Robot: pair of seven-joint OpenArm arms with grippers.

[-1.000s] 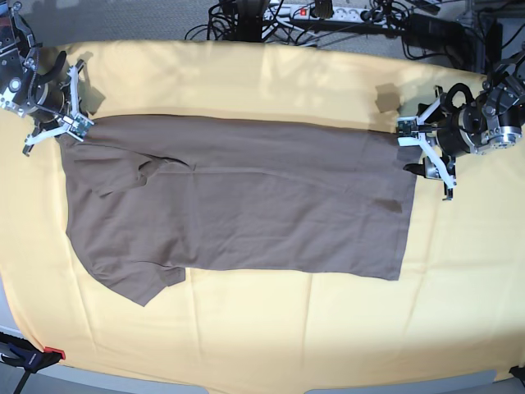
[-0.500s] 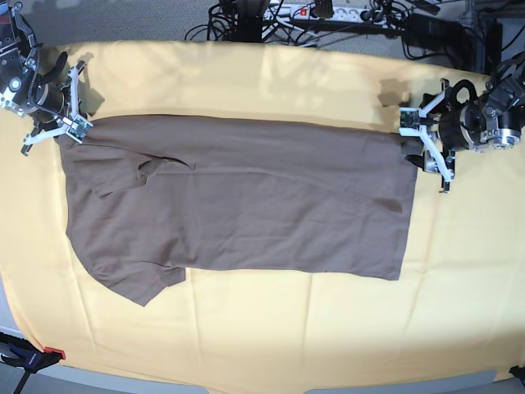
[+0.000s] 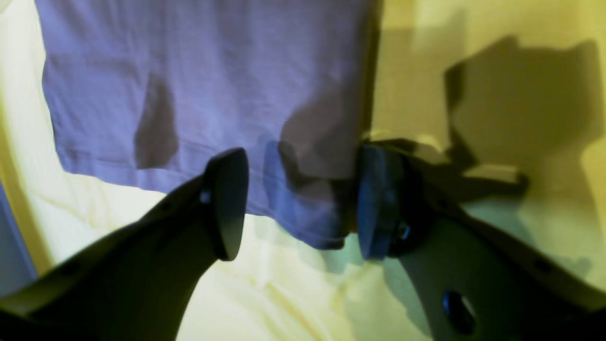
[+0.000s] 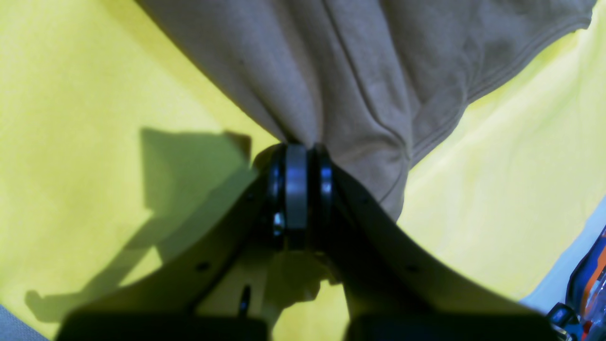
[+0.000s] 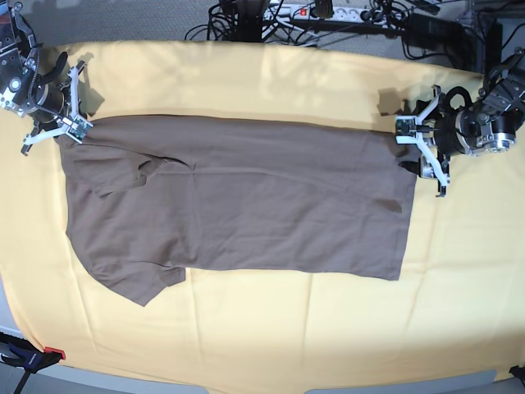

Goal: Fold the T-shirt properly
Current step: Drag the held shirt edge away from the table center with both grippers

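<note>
A red-handled clamp (image 5: 33, 356) is sitting at the lower left edge of the base view, nearest the camera, at the edge of the pale-yellow cloth (image 5: 262, 328) that is covering the table. Further in, the T-shirt (image 5: 246, 197) is lying flat across the middle of the frame, already folded lengthwise into a long band, with one sleeve pointing toward the lower left and the hem at the right. At the right of the frame, the left gripper (image 5: 421, 153) is hanging just beside the shirt's upper right corner; in its wrist view its two dark fingers (image 3: 227, 203) are standing wide apart, with the hem corner lying in the gap between them and nothing pinched. At the upper left of the frame, the right gripper (image 5: 59, 123) is sitting at the shirt's other top corner, its pads pressed tightly together on a gathered bunch of fabric, which is fanning out from the grip in the right wrist view. Judging by this, the lengthwise fold looks done and a crosswise fold is being set up: the left fingers would need to close on the hem corner before both corners can be lifted together. Beyond the table, black cables and a white power strip (image 5: 316, 11) are lying along the top edge. No brand, label or writing is readable anywhere.
</note>
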